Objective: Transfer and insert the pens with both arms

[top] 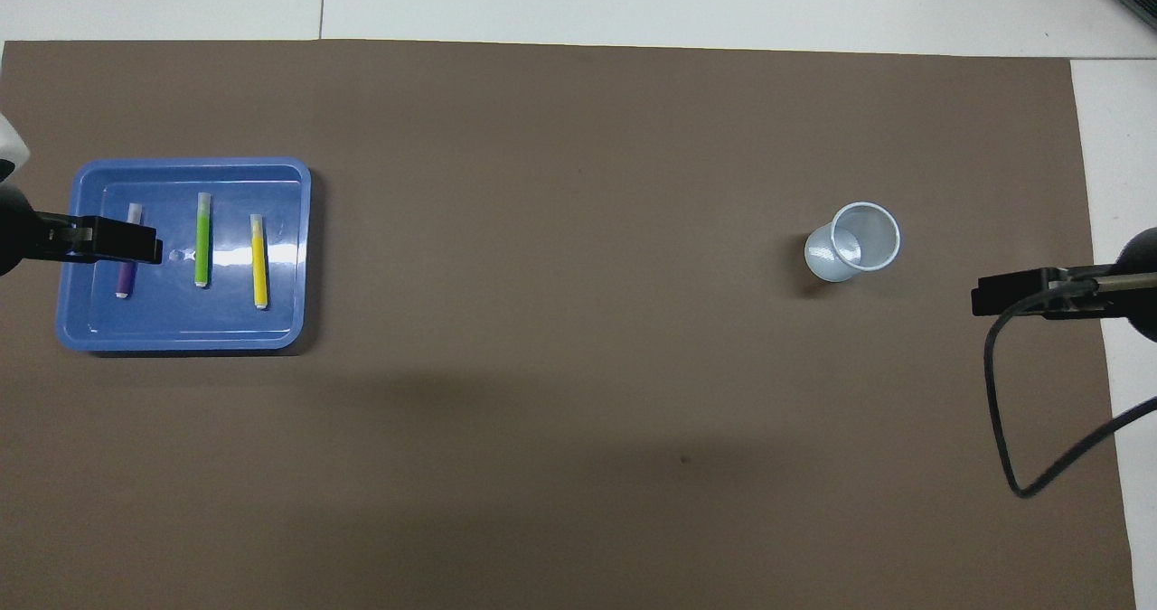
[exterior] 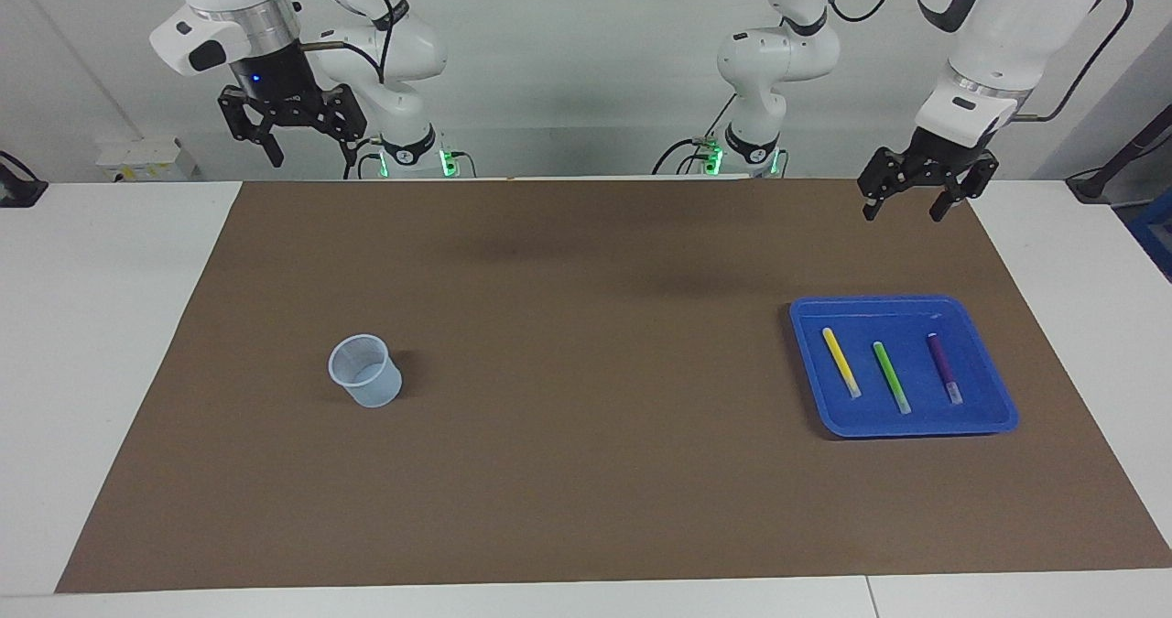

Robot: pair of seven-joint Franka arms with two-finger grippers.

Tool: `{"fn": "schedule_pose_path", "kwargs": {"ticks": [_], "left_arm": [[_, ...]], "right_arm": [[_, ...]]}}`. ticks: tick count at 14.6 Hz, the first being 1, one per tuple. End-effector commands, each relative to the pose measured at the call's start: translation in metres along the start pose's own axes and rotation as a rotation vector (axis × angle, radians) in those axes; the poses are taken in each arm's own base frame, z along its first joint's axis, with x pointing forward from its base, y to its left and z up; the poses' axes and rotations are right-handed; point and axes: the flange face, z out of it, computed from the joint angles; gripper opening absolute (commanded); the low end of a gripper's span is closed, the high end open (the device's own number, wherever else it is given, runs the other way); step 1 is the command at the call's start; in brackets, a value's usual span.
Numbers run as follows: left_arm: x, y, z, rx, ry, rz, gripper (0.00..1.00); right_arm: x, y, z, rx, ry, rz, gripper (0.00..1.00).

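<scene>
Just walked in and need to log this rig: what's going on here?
Nothing is being handled yet. Three pens, yellow, green and purple, lie side by side in a blue tray at the left arm's end of the table. A clear cup stands upright toward the right arm's end. The left gripper and the right gripper hang open and empty, raised above the table.

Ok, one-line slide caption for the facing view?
Both arms wait raised: yellow pen, green pen and purple pen lie in the blue tray; cup stands empty.

In the overhead view the left hand [top: 136,241] covers the middle of the purple pen [top: 126,277].
</scene>
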Motion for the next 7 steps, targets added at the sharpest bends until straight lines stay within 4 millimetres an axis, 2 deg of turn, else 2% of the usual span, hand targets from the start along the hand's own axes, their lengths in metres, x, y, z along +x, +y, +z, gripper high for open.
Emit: {"fn": "schedule_pose_path", "kwargs": {"ticks": [1, 7], "left_arm": [[-0.0065, -0.0005, -0.0042, -0.005, -0.005, -0.013, 1.0], [-0.0063, -0.0005, -0.0057, -0.005, -0.002, -0.012, 1.0]], "right_arm": [[-0.0036, 0.0036, 0.0026, 0.025, 0.011, 0.02, 1.0], [-0.0046, 0.0003, 0.002, 0.021, 0.01, 0.08, 1.0]]}}
